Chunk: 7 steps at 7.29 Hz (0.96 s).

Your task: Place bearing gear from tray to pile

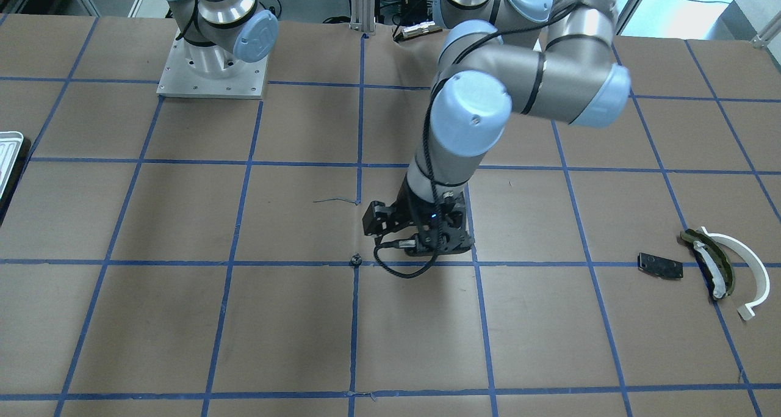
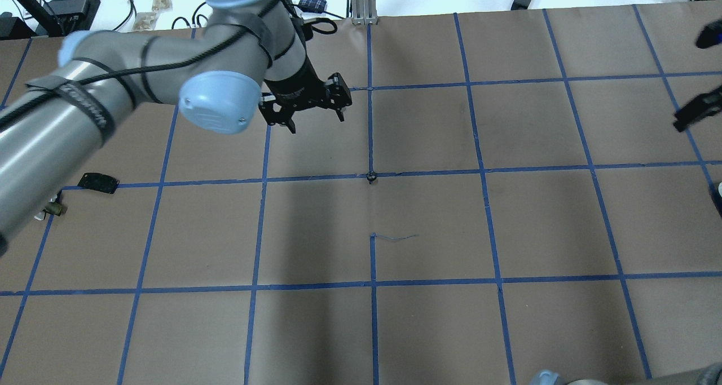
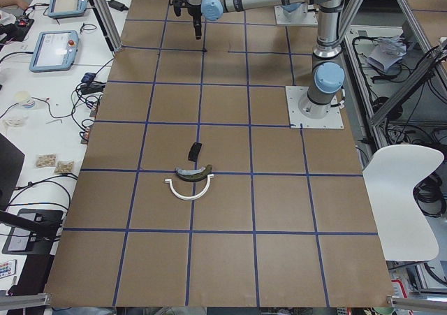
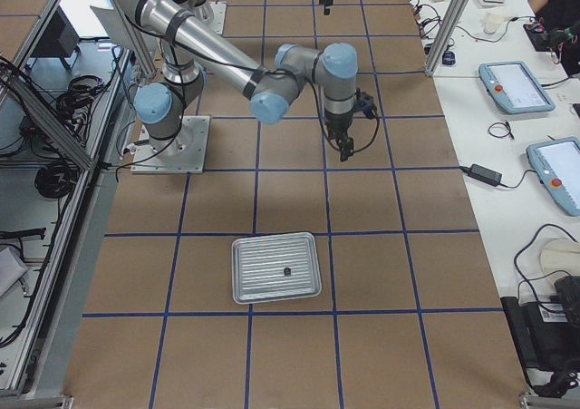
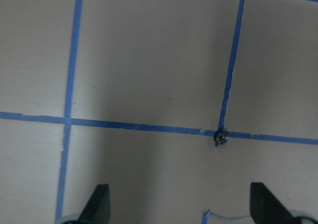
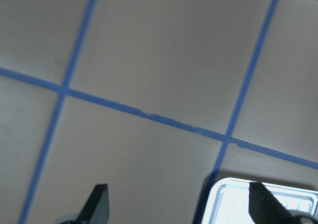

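Overhead exterior: left pincer (image 2: 317, 121) open, pointing down; bearing gear (image 2: 371, 177) near.

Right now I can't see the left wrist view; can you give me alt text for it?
The small dark bearing gear lies on a crossing of blue tape lines on the brown table, right of centre. The left tool's two fingertips show at the bottom edge, wide apart and empty.
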Tool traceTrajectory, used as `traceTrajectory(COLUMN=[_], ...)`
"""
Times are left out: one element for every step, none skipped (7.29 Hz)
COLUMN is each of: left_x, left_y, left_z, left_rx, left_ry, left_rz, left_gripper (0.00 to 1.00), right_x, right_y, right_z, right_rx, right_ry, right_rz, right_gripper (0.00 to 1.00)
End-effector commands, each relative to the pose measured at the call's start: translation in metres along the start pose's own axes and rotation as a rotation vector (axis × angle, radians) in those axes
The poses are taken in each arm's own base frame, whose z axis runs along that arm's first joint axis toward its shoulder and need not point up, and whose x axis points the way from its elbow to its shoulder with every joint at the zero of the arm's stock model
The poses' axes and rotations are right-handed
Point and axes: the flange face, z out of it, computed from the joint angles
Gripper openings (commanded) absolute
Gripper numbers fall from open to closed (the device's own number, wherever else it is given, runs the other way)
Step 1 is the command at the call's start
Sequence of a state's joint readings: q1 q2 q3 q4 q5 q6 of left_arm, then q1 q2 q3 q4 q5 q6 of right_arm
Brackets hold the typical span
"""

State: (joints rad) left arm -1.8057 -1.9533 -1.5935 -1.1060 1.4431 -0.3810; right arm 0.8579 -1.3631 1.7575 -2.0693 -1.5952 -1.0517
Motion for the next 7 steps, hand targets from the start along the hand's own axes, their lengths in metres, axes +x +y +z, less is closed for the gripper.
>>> traceTrajectory(left_x=[0.035, 0.051, 0.063, 0.063, 0.064, 0.065, 0.064], left_y=[0.008, 0.013, 0.021, 0.026, 0.029, 0.029, 0.029], left_z=[0.099, 0.128, 0.145, 0.160, 0.163, 0.161, 0.150], left_rx=[-0.034, -0.027, -0.017, -0.044, -0.050, -0.048, -0.024], left_ry=[-0.074, -0.083, -0.078, -0.092, -0.097, -0.098, -0.106], left_rz=[0.001, -0.002, -0.039, -0.028, -0.024, -0.022, -0.009], left_gripper=[1.00, 1.00, 1.00, 1.00, 1.00, 1.00, 0.93], right_x=[0.113, 0.145, 0.154, 0.151, 0.150, 0.149, 0.145], right_y=[0.136, 0.164, 0.169, 0.170, 0.170, 0.171, 0.164], right_z=[0.088, 0.131, 0.138, 0.146, 0.161, 0.169, 0.169], right_rx=[-0.054, -0.040, -0.046, -0.048, -0.053, -0.059, -0.051], right_ry=[-0.103, -0.052, -0.028, -0.041, -0.065, -0.085, -0.088], right_rz=[0.003, -0.017, -0.022, -0.021, -0.017, -0.006, -0.012], right_gripper=[0.96, 0.96, 0.95, 0.94, 0.92, 0.86, 0.85])
